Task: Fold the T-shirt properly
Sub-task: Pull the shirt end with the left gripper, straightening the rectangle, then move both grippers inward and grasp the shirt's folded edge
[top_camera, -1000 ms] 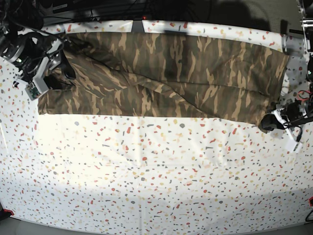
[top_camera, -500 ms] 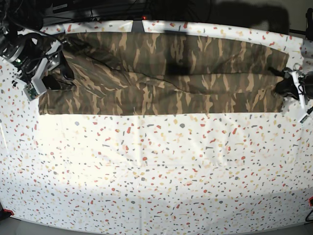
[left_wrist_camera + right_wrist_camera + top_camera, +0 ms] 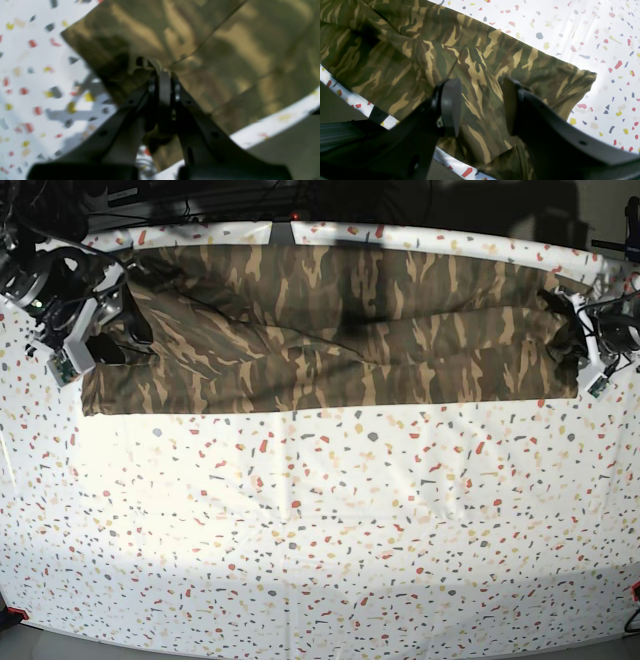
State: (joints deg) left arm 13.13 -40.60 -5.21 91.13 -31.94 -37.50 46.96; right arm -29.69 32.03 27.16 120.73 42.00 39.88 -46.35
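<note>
The camouflage T-shirt (image 3: 330,330) lies as a long folded band across the far part of the table. At the band's right end my left gripper (image 3: 562,315) is shut on the shirt's edge. The left wrist view shows its fingertips (image 3: 161,72) pinched together on a small bunch of the T-shirt (image 3: 225,50). At the band's left end my right gripper (image 3: 128,320) stands open. In the right wrist view its two fingers (image 3: 450,105) are well above the T-shirt (image 3: 402,62), with nothing gripped between them.
A white cloth with coloured speckles (image 3: 320,520) covers the table in front of the shirt. The table's back edge (image 3: 420,230) runs just behind the shirt, with dark cables beyond it. The right table edge (image 3: 275,122) lies close to my left gripper.
My left gripper has carried the shirt's right end from the front towards the back edge, so the band's front edge now runs straight. The right arm has not moved.
</note>
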